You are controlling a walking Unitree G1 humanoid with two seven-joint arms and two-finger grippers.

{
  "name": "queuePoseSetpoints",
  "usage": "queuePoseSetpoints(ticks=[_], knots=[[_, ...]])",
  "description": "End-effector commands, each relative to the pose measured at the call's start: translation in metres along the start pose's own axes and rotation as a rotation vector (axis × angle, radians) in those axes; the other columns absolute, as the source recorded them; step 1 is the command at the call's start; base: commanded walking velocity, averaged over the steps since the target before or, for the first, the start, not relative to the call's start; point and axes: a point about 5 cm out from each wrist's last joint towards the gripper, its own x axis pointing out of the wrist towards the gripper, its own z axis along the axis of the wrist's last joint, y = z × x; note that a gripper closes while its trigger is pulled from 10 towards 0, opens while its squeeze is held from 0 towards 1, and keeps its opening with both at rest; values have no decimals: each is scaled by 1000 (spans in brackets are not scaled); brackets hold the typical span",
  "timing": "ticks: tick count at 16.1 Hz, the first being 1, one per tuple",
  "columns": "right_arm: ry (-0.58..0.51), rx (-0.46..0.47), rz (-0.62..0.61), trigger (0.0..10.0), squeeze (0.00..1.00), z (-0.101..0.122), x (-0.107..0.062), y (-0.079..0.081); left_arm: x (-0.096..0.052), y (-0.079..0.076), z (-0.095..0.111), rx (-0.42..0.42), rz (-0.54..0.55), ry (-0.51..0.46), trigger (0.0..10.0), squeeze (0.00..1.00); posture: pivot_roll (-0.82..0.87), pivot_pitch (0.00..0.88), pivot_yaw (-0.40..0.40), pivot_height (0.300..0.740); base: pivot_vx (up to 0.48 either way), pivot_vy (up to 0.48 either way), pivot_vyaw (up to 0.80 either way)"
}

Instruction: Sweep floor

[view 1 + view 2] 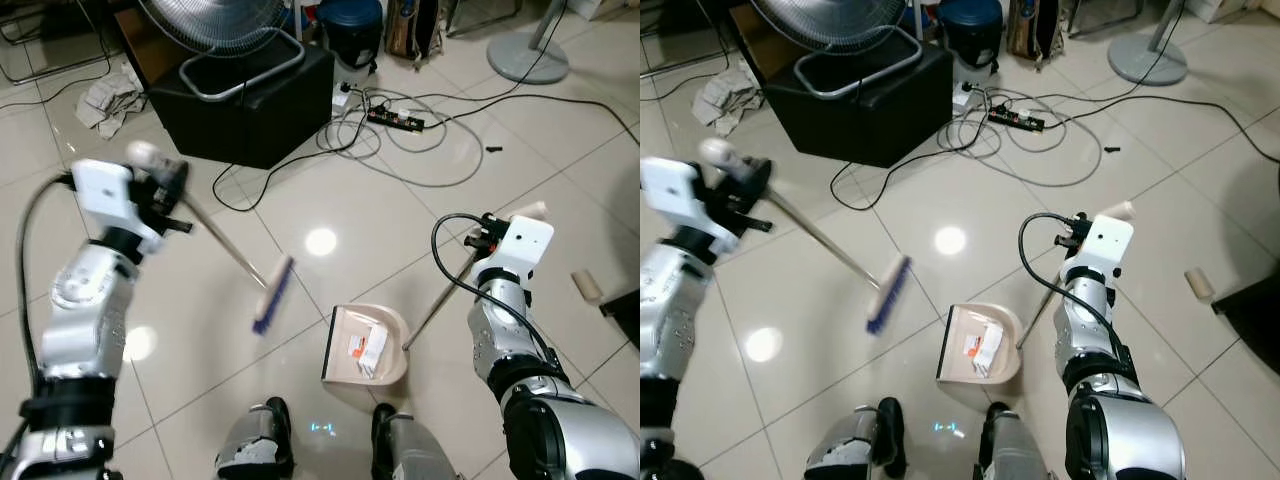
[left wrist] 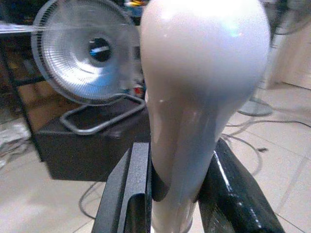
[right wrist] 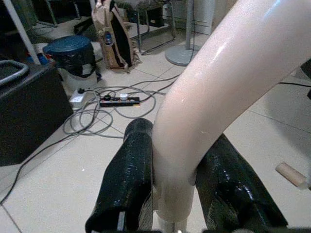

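Fingers [image 2: 126, 194] of the left gripper [image 2: 175, 194] pinch the pale rounded grip of the broom [image 1: 230, 255], one black finger on each side of it. From that grip the thin metal shaft slants down and away toward the middle of the floor [image 1: 330, 195], ending in the blue-bristled head [image 1: 272, 295], which looks blurred and sits just beside the dustpan [image 1: 365, 345]. In the left wrist view, past the fingers, a round fan [image 2: 82, 60] stands on a black box [image 2: 92, 141].

Fingers [image 3: 129, 179] of the right gripper [image 3: 175, 194] clamp the bent cream handle [image 3: 214, 97] of the dustpan, one on each side. The handle's rod [image 1: 440, 300] runs down from those fingers to the pan, which lies flat on the tiles between the two arms, just ahead of the robot's feet [image 1: 265, 430]. Inside the pan lies a scrap of white paper [image 1: 368, 350] with an orange mark.

Beyond the right fingers, a power strip [image 3: 119, 101] with a tangle of grey cables [image 1: 400, 150] lies on the floor, a blue bin [image 3: 75, 53] behind it. A small cream cylinder [image 1: 587, 287] lies on the tiles out past the right arm. Crumpled rags [image 1: 105, 100] rest beside the black box, well apart from the left fingers.
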Motion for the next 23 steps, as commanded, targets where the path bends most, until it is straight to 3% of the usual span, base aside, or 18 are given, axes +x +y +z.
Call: queuePoseSetpoints(ticks=[1, 2, 5, 7, 9, 13, 17, 20, 23], knots=[[29, 26, 11, 10000, 0, -4, -1, -4, 0, 9, 0, 27, 58, -8, 10000, 0, 49, 150, 2, 740, 0, 0, 0], [3, 43, 56, 10000, 0, 5, 4, 3, -1, 13, -12, 48, 127, 30, 10000, 0, 37, 134, 2, 740, 0, 0, 0], [-109, 23, 168, 10000, 0, 29, 12, 18, -15, 5, -38, 49, 171, 74, 10000, 0, 9, 104, 25, 740, 0, 0, 185], [-174, 34, 174, 10000, 0, 46, 17, 18, -16, -5, -44, 39, 158, 73, 10000, 0, 14, 101, 18, 740, 0, 0, 800], [-240, 64, 194, 10000, 0, 66, 22, 18, -17, -15, -51, 93, 119, 108, 10000, 0, 18, 103, 17, 740, 0, 0, 800], [-184, 149, 190, 10000, 0, 82, 29, 13, -25, -21, -60, 147, 63, 179, 10000, 0, 31, 86, 29, 740, 0, 0, 800], [-250, 217, 234, 10000, 0, 121, 30, 13, -52, -18, -69, 193, 139, 209, 10000, 0, 38, 82, 36, 740, 0, 0, 800], [-278, 255, 260, 10000, 0, 141, 32, 14, -60, -25, -71, 190, 132, 212, 10000, 0, 46, 90, 34, 740, 0, 0, 800], [-286, 284, 295, 10000, 0, 165, 33, 15, -72, -44, -72, 156, 104, 210, 10000, 0, 72, 106, 23, 740, 0, 0, 800]])
